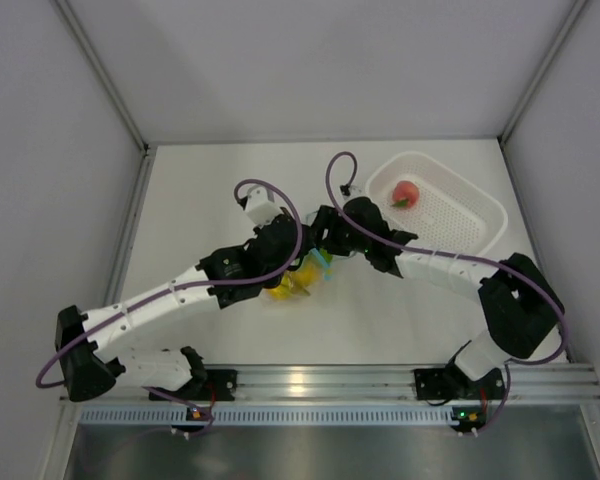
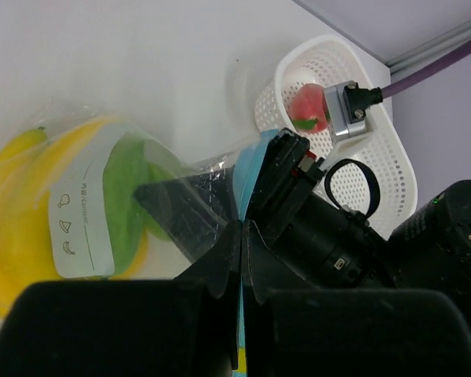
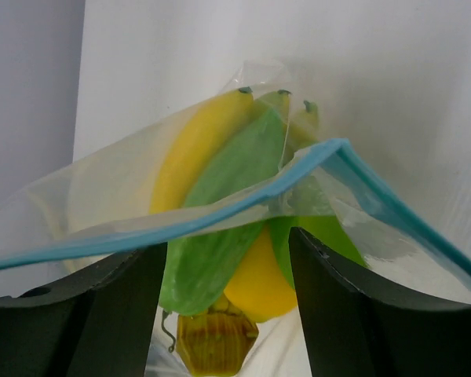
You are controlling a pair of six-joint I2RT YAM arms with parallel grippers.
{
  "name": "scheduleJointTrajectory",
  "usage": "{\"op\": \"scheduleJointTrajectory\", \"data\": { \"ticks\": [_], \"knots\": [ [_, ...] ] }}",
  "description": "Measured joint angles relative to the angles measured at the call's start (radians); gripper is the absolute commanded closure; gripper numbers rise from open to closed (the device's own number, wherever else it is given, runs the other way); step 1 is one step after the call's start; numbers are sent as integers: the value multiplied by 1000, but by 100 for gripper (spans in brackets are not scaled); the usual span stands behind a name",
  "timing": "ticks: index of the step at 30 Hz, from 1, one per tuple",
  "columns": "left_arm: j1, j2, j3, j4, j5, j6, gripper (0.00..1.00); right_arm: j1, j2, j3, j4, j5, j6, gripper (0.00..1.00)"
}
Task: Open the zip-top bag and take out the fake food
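Where both arms meet mid-tabletop [image 1: 210, 190], left of the white basket [image 1: 445, 215], sits the zip-top bag [image 3: 125, 188]: clear, crinkled, blue strip, mouth gaping. Left jaws pinched on the strip; right jaws apart. Inside: yellow banana bunch [image 3: 196, 141], green pieces [image 3: 235, 181]. Pink peach [image 1: 406, 191] in basket.

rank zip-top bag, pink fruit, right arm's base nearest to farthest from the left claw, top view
1. zip-top bag, pinched in the left claw, mid-table.
2. pink fruit, in the white basket, far right.
3. right arm's base, near edge, right.
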Motion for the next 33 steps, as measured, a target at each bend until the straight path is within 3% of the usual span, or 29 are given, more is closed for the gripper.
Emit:
{"op": "scheduleJointTrajectory", "data": {
  "ticks": [15,17,18,21,30,33],
  "knots": [
    [0,-13,-85,21,-8,-68,100,134,106,48,-13,156,120,29],
    [0,-20,-98,23,-9,-76,100,142,114,42,-7,173,134,37],
    [0,-23,-103,23,-9,-79,100,145,122,41,-1,180,141,46],
    [0,-27,-110,23,-9,-84,100,146,149,41,13,198,156,55],
    [-1,-70,-129,22,-35,-68,100,147,130,41,0,245,154,77],
    [-1,-90,-138,22,-56,-57,100,147,92,41,-25,266,127,78]
  ]
}}
